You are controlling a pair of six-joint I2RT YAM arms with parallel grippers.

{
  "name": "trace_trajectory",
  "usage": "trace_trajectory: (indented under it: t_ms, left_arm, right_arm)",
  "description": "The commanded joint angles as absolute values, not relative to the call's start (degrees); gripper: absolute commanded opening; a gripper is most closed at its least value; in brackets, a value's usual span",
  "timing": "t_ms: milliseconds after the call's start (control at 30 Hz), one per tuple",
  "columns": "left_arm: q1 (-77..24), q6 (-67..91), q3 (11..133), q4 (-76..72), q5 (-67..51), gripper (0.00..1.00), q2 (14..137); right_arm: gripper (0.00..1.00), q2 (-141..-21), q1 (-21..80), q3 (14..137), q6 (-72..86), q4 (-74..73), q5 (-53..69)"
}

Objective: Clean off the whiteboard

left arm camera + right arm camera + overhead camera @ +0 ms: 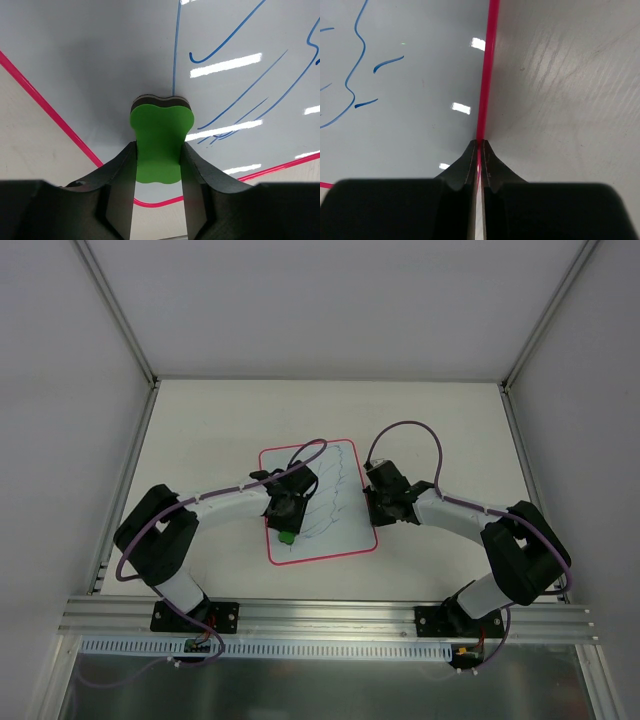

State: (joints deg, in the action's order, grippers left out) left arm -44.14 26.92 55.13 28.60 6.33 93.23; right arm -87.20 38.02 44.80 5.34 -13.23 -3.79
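Observation:
The whiteboard (352, 530), white with a red-pink rim and blue pen lines, lies flat mid-table. My left gripper (286, 524) is over its near left part, shut on a green eraser block (287, 536). In the left wrist view the block (161, 135) sits between the fingers (120, 175), its dark pad on the board (90, 60) at the end of a blue line (176, 55). My right gripper (370, 503) is at the board's right edge. In the right wrist view it (480, 146) is shut on the red rim (489, 65), with blue marks (355, 75) to the left.
The pale table (450, 430) is walled by white panels with metal posts at the back corners (153, 380). An aluminium rail (330, 615) carries both arm bases along the near edge. Purple cables (405, 430) loop above each wrist.

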Motion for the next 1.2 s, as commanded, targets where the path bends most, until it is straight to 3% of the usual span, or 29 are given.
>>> trace_trajectory:
  t_ms: [0,100,300,467,800,1167]
  left_arm:
    - [-43.51,25.93,55.99,28.3,5.71,0.31,92.73]
    - [-43.33,26.36,54.24,28.39,6.15,0.15,91.94]
    - [-42.63,28.73,48.79,28.48,7.38,0.0,90.18]
    - [-42.98,29.44,49.91,28.48,4.14,0.0,91.92]
    - [-52.03,29.18,63.98,29.09,1.23,0.0,103.27]
    - [-47.37,37.17,53.71,36.56,9.31,0.0,95.82]
  right_arm:
    - [0.04,-89.91,38.23,42.89,5.19,-15.73,-3.25]
    - [0.04,-89.91,38.32,43.07,5.19,-15.73,-3.16]
    - [0.04,-90.26,38.15,43.15,5.1,-15.82,-2.99]
    - [0.03,-90.7,38.23,43.33,5.01,-15.47,-3.08]
    - [0.0,-90.79,38.23,43.24,5.27,-15.64,-3.87]
    - [0.0,-90.44,38.23,43.07,5.45,-15.47,-3.96]
